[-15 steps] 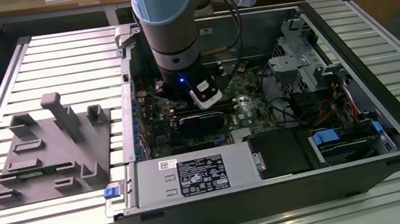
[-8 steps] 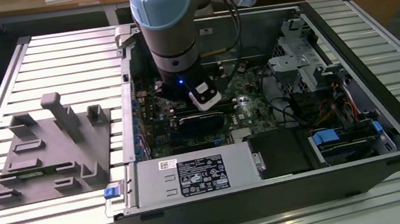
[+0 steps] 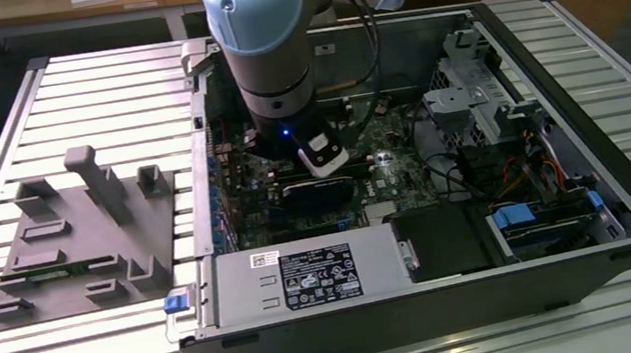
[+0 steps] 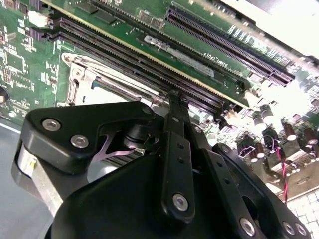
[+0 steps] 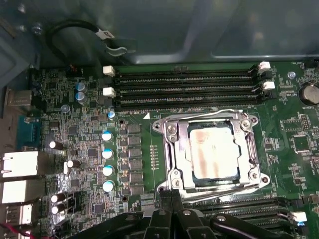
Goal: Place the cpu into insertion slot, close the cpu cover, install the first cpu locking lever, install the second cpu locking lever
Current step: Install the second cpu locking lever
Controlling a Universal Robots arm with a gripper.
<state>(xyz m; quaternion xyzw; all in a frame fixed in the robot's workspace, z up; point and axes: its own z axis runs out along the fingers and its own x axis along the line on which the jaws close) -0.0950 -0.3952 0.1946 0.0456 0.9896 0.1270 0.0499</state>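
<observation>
In the first wrist view, the cpu [image 5: 212, 149], with its pale silvery-tan face, lies in the insertion slot [image 5: 168, 128] on the green board. The silver cpu cover [image 5: 182, 149] is folded down flat around it, and the chip shows through its window. Thin wire levers run along two opposite sides of the socket [image 5: 209, 113] [image 5: 224, 193]. My gripper [image 5: 172, 198] is shut with nothing between its fingers; its tips are at a socket corner beside one lever. The second wrist view shows the gripper [image 4: 172, 99] from behind, just over the socket's edge [image 4: 79, 74]. In the exterior view the gripper [image 3: 316, 160] reaches down into the open case.
Long black memory slots [image 5: 184, 84] flank the socket on both sides. Capacitors [image 5: 106, 160] and rear ports [image 5: 20, 164] stand nearby. A black card [image 3: 318, 196], cables and drive cages [image 3: 487, 101] crowd the case. A grey fixture [image 3: 88, 236] lies on the table at the exterior view's left.
</observation>
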